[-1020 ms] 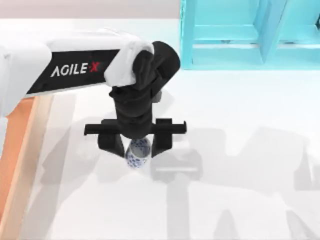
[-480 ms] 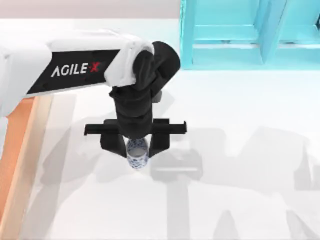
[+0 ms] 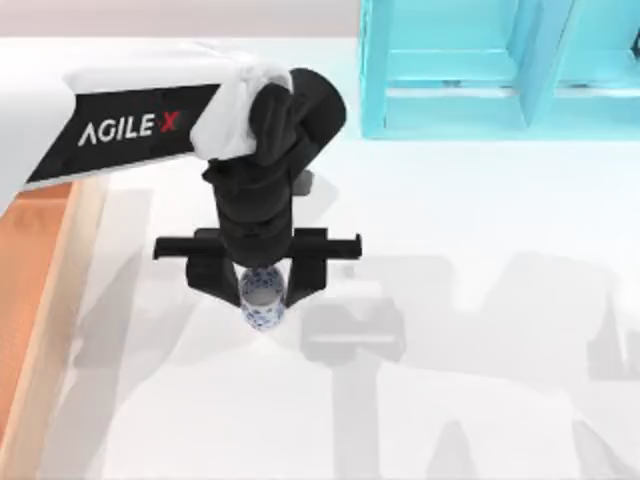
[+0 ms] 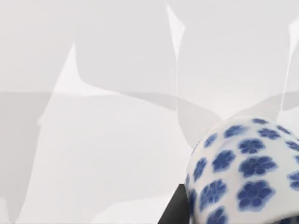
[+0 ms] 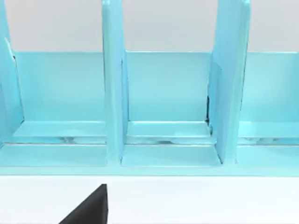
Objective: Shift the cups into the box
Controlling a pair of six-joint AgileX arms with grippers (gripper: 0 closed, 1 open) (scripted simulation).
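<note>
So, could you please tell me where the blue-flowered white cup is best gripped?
By its side wall, from above. The white cup stands upright and is a narrow cylinder, so fingers on opposite sides fit it well. The left gripper has it that way, one finger on each side.

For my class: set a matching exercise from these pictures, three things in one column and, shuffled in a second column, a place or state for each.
Things:
1. white cup with blue flowers
2. box
3. turquoise shelf frame

Places or states:
A. far right part of the table
B. between the fingers of the left tool
C. along the table's left edge

Pairs: 1-B, 2-C, 3-A
</note>
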